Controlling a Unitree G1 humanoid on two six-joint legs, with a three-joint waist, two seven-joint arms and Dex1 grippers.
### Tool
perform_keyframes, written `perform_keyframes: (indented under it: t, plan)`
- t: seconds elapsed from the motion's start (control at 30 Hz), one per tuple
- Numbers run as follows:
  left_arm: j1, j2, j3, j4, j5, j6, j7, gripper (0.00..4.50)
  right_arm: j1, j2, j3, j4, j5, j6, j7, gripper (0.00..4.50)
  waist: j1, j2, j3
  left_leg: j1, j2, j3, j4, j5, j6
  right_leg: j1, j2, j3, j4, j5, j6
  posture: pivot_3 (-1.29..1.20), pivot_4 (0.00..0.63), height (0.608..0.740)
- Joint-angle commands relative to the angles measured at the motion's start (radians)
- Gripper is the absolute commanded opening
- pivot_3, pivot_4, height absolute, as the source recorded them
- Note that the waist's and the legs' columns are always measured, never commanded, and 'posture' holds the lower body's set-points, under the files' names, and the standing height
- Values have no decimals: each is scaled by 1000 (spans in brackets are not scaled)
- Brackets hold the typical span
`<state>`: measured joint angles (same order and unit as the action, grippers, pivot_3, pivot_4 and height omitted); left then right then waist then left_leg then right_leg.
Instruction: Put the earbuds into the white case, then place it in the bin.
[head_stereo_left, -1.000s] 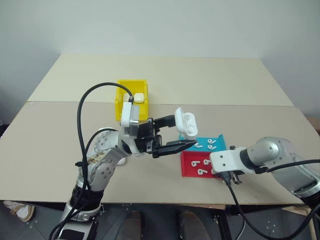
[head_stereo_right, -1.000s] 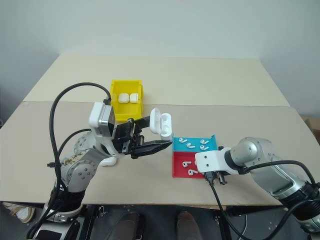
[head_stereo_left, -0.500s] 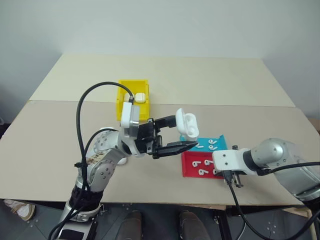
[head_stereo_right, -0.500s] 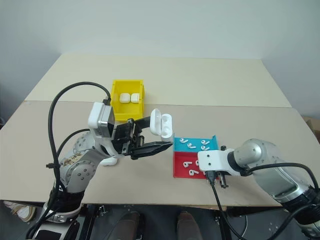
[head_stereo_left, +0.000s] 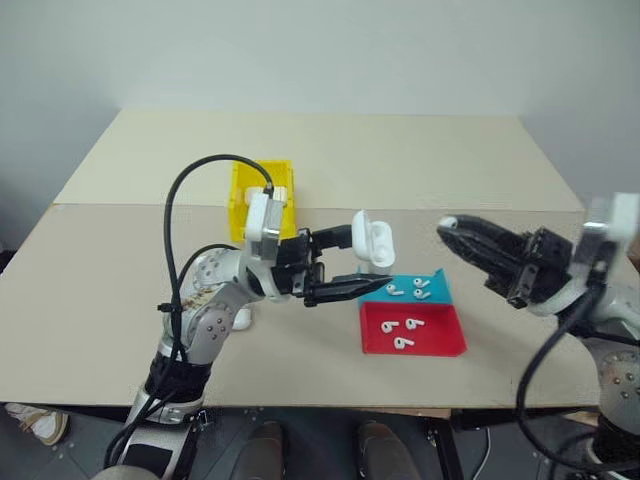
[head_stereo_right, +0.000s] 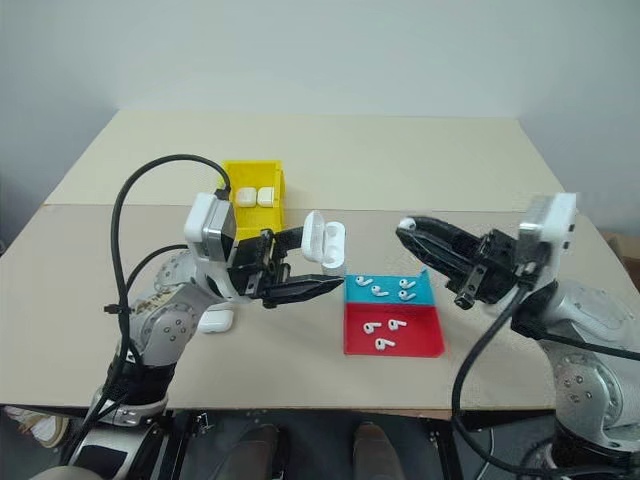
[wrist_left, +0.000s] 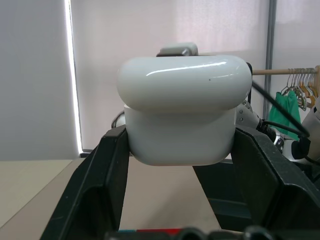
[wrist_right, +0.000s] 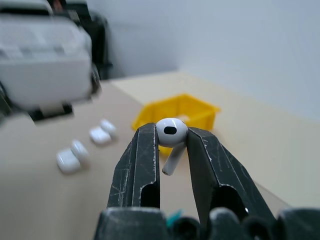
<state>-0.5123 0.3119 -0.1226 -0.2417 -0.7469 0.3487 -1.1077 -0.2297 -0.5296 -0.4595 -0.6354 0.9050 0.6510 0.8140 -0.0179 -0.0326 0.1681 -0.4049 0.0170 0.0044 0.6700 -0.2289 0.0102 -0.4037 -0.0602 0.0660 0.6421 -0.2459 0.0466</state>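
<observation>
My left gripper (head_stereo_left: 366, 263) is shut on the white case (head_stereo_left: 372, 244), holding it above the table with its lid flipped open; the case (wrist_left: 182, 120) sits squarely between the two black fingers. My right gripper (head_stereo_left: 449, 230) hangs raised to the right of the case and points toward it. It is shut on one earbud (wrist_right: 171, 133), whose stem hangs down between the fingertips. Several more earbuds (head_stereo_left: 396, 291) lie in the trays below. The yellow bin (head_stereo_left: 244, 200) stands behind the left arm with white cases (head_stereo_left: 279, 195) inside.
A blue tray (head_stereo_left: 438, 284) and a red tray (head_stereo_left: 441, 336) sit one behind the other near the table's front edge, both holding earbuds. Another white case (head_stereo_right: 215, 320) lies on the table beside the left arm.
My right arm has swung up from over the red tray and turned; its gripper is now raised level with the case, carrying an earbud. The left gripper and case stayed still.
</observation>
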Motion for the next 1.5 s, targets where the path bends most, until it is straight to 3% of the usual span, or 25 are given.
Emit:
perform_keyframes:
  t: [0.03, 0.43, 1.4, 1.5]
  plan:
    - [-23, -9, -2, -2, 6, -17, -24, 2763, -44, -4, 43, -83, 108, 3, -90, 612, 1, 0, 0, 0, 0, 0, 0, 0, 0, 0, 0, 0, 0, 0, 0, 0, 150, 740]
    - [-40, -10, 2, 17, 25, -17, -52, 2763, -113, 0, 218, -104, 110, -45, -181, 612, 4, 0, 0, -1, 0, 0, 0, 0, 0, 0, 0, 0, -1, 0, 0, 0, 150, 740]
    - [-33, -29, 9, -7, 41, -30, -35, 2763, -77, -149, 285, -58, -29, -85, -129, 612, 3, 0, 0, -1, 0, 0, 0, 0, 0, 0, 0, 0, -1, 0, 0, 0, 150, 740]
    - [-34, -30, 12, -4, 42, -32, -37, 2763, -77, -153, 291, -57, -30, -85, -121, 1632, 4, 0, 0, -1, 0, 0, 0, 0, 0, 0, 0, 0, -1, 0, 0, 0, 150, 740]
